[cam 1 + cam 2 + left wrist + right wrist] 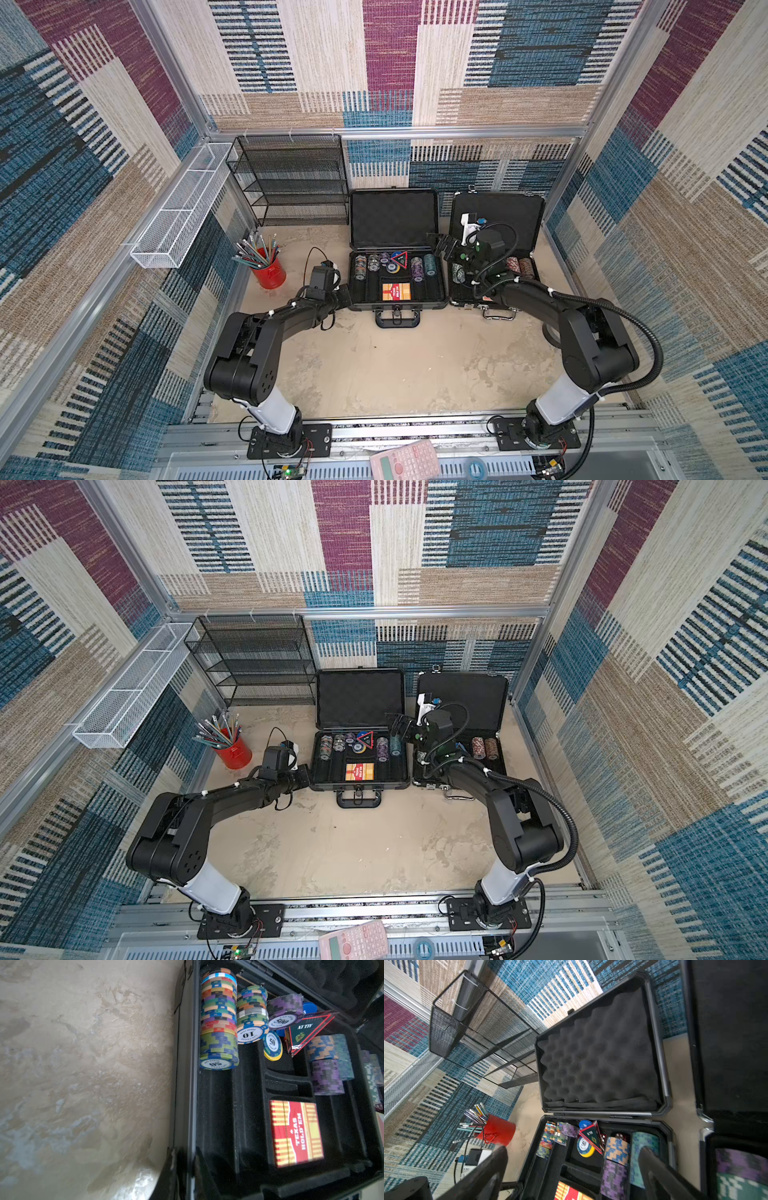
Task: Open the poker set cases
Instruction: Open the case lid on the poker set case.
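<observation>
Okay, you have both poker set cases lying open side by side at the far end of the tabletop (pixel 395 365), each lid standing up toward the far wall. The left case (pixel 394 216) shows egg-crate foam in its lid. Rows of chips (pixel 374 262) sit along the far side of its tray, and a red-and-yellow card box (pixel 396 291) lies nearer the handle. The right case (pixel 519 220) sits just beside it and holds a few chip stacks (pixel 519 266) of its own.

Your left pincer (pixel 341 294) is nearly closed, with its tip right at the left wall of the left case, close to the near corner. Whether it pinches anything there, you cannot tell.

Your right pincer (pixel 444 246) hangs wide open and empty above the gap between the two cases. In its wrist view, its fingers (pixel 483 1169) frame the left case's tray.

Off to the left, a red cup of pencils (pixel 270 272) stands on the tabletop. A black wire-mesh shelf (pixel 291 178) stands against the far wall.
</observation>
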